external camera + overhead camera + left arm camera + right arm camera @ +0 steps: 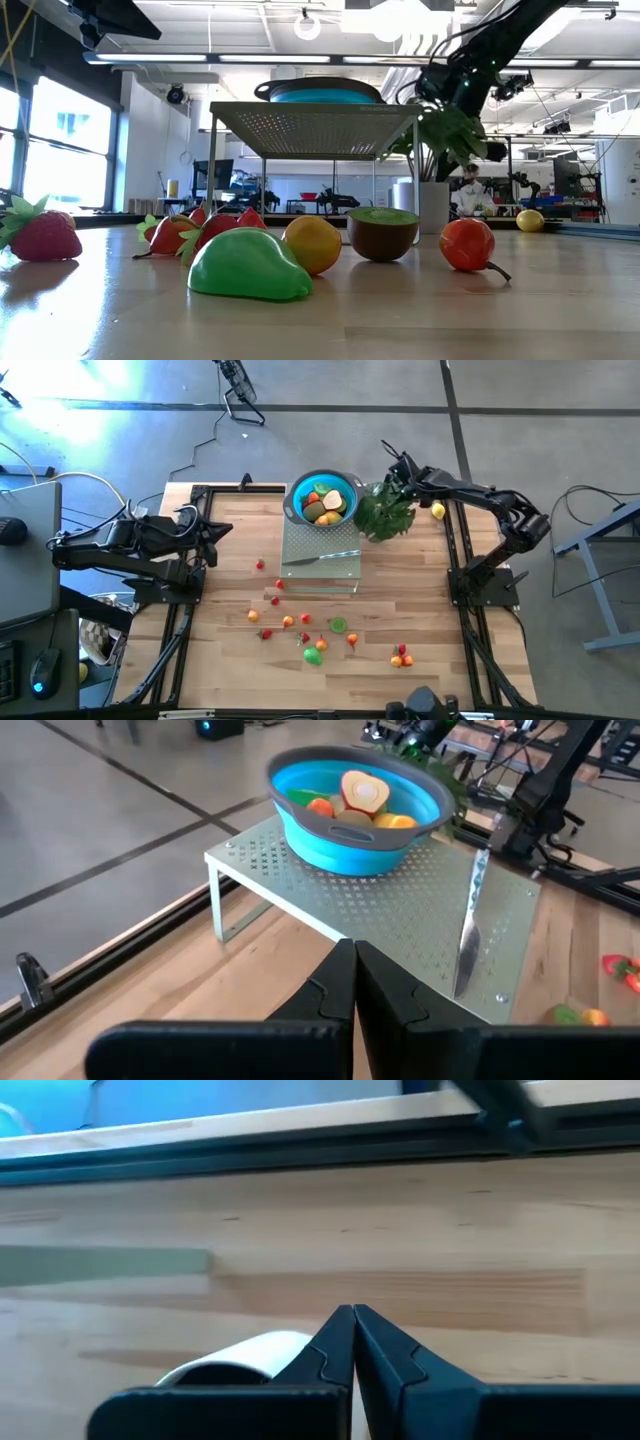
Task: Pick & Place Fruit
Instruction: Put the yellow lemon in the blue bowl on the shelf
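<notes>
A blue bowl (322, 497) on a metal rack (320, 555) holds several fruit (327, 506); more lie scattered across the table (420, 590). Both tools, left (354, 982) and right (353, 1342), are closed and empty. Only the low view shows a person (468, 190) beyond the table.

no text, label, brand, number or sign can be read in any view.

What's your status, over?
Left gripper shut, empty, left of rack. Right gripper shut, empty, over plant. Fruit scattered on table; some in bowl.
</notes>
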Available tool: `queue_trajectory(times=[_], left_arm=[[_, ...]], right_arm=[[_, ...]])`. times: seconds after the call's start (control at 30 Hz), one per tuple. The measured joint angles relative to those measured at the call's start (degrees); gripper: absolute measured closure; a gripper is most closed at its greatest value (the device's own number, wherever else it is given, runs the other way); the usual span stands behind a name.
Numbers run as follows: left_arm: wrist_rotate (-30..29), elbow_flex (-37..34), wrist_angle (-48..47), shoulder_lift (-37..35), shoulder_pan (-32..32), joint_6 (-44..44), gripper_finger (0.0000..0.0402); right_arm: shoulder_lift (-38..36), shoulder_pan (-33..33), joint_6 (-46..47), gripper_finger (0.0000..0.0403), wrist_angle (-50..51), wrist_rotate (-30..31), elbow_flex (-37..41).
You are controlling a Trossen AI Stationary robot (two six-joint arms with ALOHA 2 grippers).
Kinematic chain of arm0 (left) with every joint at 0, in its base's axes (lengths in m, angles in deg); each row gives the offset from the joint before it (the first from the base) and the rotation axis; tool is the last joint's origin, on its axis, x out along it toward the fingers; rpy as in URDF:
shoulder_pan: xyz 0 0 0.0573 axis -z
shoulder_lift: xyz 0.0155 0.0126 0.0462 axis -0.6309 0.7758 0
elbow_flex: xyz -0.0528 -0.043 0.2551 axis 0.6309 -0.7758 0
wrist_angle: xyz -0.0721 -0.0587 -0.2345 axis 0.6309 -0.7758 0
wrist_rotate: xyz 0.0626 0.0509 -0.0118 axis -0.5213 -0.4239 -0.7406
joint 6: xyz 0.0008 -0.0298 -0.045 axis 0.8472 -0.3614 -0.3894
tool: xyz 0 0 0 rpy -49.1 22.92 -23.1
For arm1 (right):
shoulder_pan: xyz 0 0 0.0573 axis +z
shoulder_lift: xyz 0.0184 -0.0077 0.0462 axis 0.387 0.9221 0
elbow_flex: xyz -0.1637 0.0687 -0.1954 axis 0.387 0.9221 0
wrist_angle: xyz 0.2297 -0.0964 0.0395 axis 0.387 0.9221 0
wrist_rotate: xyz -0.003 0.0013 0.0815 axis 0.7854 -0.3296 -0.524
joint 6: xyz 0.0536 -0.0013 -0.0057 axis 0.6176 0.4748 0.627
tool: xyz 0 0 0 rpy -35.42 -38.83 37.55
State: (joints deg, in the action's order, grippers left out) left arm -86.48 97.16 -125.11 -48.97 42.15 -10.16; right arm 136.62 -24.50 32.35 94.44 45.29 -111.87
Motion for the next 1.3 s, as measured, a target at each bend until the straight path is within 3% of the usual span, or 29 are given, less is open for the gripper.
queue_trajectory(times=[0.43, 0.8, 1.03, 1.2, 1.3], left_arm=[[-0.02, 0.00, -0.02, 0.00, 0.00, 0.00, 0.0398], [-0.04, 0.00, -0.04, 0.00, 0.00, -0.02, 0.0398], [-0.04, 0.00, -0.04, 0.00, 0.00, -0.02, 0.0398], [-0.04, 0.00, -0.04, 0.00, 0.00, -0.02, 0.0398], [-0.04, 0.00, -0.04, 0.00, 0.00, -0.02, 0.0398]], right_arm=[[0.00, 0.02, -2.45, 0.0401, -9.02, -6.22, 0.00], [0.00, 0.21, -5.69, 0.0401, -9.75, -6.76, 0.00], [-1.82, -3.40, -0.31, 0.0401, -10.33, -7.78, 0.02], [-4.75, -5.35, 1.14, 0.0401, -13.38, -12.02, 0.02], [-6.78, -5.99, 6.41, 0.0401, -14.09, -11.79, 0.02]])
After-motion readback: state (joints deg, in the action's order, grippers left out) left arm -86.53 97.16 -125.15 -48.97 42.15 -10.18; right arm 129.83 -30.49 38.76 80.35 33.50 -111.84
